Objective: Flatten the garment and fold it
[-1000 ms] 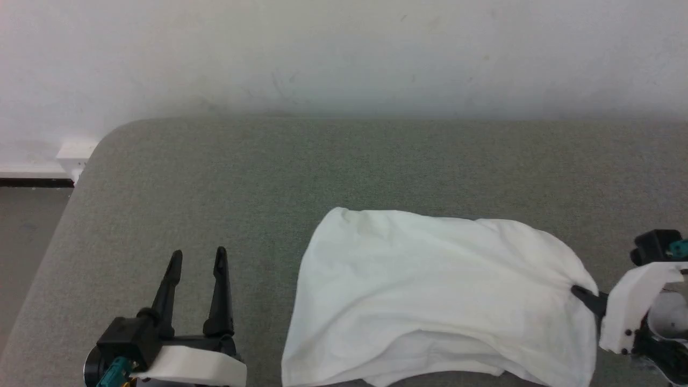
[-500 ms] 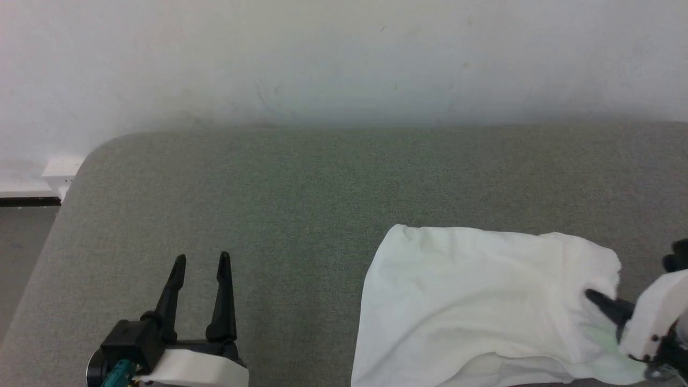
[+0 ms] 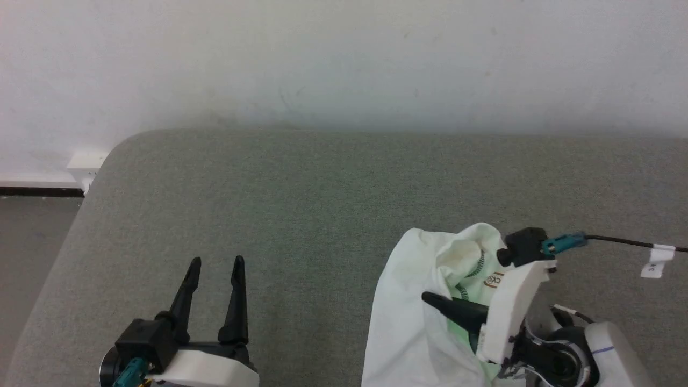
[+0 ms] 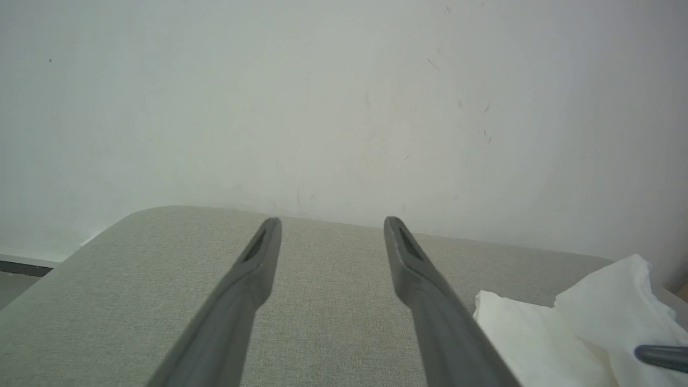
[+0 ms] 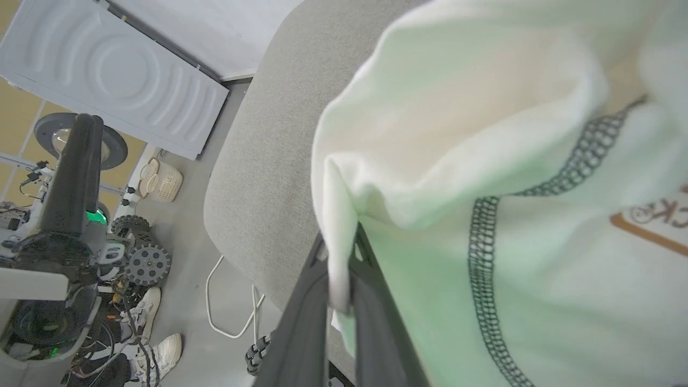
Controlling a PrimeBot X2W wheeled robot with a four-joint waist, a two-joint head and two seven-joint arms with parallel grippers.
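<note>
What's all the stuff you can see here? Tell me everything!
wall: one, white, at the back
table: one, grey-green, before the wall
garment: one, white, dark zigzag seams, bunched on the table's right
label: one, brown-edged, on the garment
floor: one, grey, beside the table
basket: one, pale, on the floor
floor cable: one, white, by the table's edge
shoes: two, white, on a person's feet
left gripper: one, dark, open above the table
right gripper: one, dark, shut on the garment

Light's soft and even, no clear source; faint shadows only on the wall (image 3: 344,54) and grey table (image 3: 269,188). Head cam a bit hazy. Right wrist cam: the garment (image 5: 430,107) v. close, soft-focus, greenish tint, wide-angle bend at edges.
</note>
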